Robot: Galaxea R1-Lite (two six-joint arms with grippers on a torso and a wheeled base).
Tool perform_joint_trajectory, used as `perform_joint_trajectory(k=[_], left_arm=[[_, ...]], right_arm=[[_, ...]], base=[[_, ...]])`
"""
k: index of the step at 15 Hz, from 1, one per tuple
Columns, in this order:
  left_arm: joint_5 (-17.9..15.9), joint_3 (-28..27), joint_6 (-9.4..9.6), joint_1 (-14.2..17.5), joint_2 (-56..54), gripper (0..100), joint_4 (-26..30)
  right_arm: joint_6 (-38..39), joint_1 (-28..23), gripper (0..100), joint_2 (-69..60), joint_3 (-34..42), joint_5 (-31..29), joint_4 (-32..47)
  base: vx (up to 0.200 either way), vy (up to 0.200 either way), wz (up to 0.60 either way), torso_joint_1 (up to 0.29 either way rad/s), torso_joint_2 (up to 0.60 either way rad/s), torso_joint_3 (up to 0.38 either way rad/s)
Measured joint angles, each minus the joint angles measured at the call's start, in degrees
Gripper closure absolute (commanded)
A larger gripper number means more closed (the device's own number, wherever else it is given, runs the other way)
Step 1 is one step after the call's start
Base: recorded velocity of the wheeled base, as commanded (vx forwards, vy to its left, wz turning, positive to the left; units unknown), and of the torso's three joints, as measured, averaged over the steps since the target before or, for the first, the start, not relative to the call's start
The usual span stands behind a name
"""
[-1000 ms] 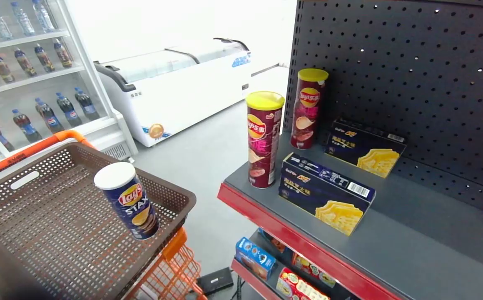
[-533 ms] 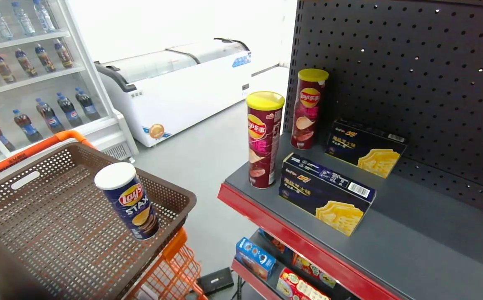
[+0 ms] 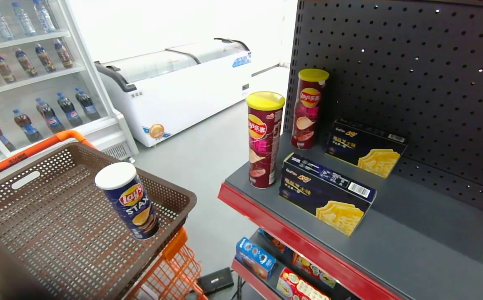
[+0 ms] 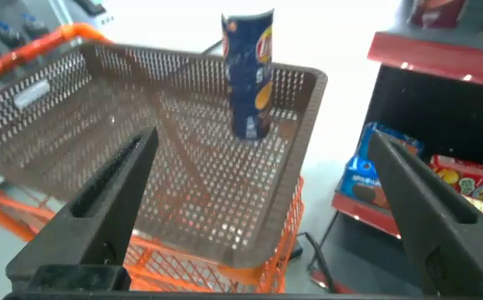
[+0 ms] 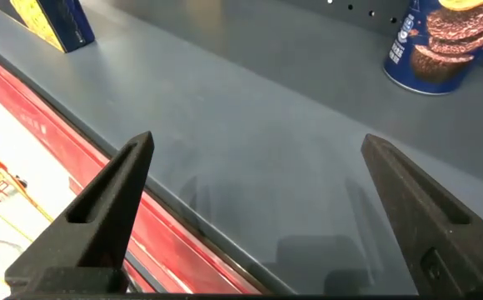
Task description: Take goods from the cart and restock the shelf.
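One dark blue cylindrical chip can with a white lid (image 3: 129,204) stands on its base inside the brown perforated plastic basket (image 3: 50,237), near the basket corner that faces the grey shelf board with a red front edge (image 3: 412,246). The basket rests on top of the orange wire cart (image 3: 170,266), to the robot's left; the shelf board lies to its right.

The left pincer (image 4: 260,136) is directed at the basket. Its two dark fingers are spread wide and released, with nothing between them. The can stands beyond the fingers and touches neither.

The right pincer (image 5: 256,140) is directed down at a bare stretch of the shelf board. It is likewise released and grasps nothing.

Stock on the shelf board, head view:
- Two tall maroon chip cans with yellow lids stand upright, one near the red edge (image 3: 263,139) and one at the back (image 3: 308,109) by the black perforated back panel (image 3: 412,83).
- Two dark blue cracker boxes with yellow biscuit pictures stand there as well. The front box (image 3: 327,193) is just beside the front can, and the rear box (image 3: 364,148) is just beside the rear can.

In the right wrist view, a blue chip can like the one in the basket, its top out of view, stands on the board, well apart from the pincer

A small blue carton (image 3: 255,257) sits on the lower shelf
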Motion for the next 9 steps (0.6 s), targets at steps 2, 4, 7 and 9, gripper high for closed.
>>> perform_joint_trajectory(k=[2,4,7,9], left_arm=[[-1.8,-4.3,0.93,-0.1,5.4,0,1.1],[-2.8,-8.9,1.37,-0.1,14.2,0,1.1],[-2.3,-15.9,1.63,-0.9,30.7,0,-2.3],[-1.3,-18.7,1.74,-1.5,41.1,0,-7.1]], right_arm=[[0.0,0.0,0,0.0,0.0,0.0,0.0],[0.0,0.0,0,0.0,0.0,0.0,0.0],[0.0,0.0,0,0.0,0.0,0.0,0.0],[0.0,0.0,0,0.0,0.0,0.0,0.0]], base=[[0.0,0.0,0.0,0.0,0.0,0.0],[0.0,0.0,0.0,0.0,0.0,0.0],[0.0,0.0,0.0,0.0,0.0,0.0],[0.0,0.0,0.0,0.0,0.0,0.0]])
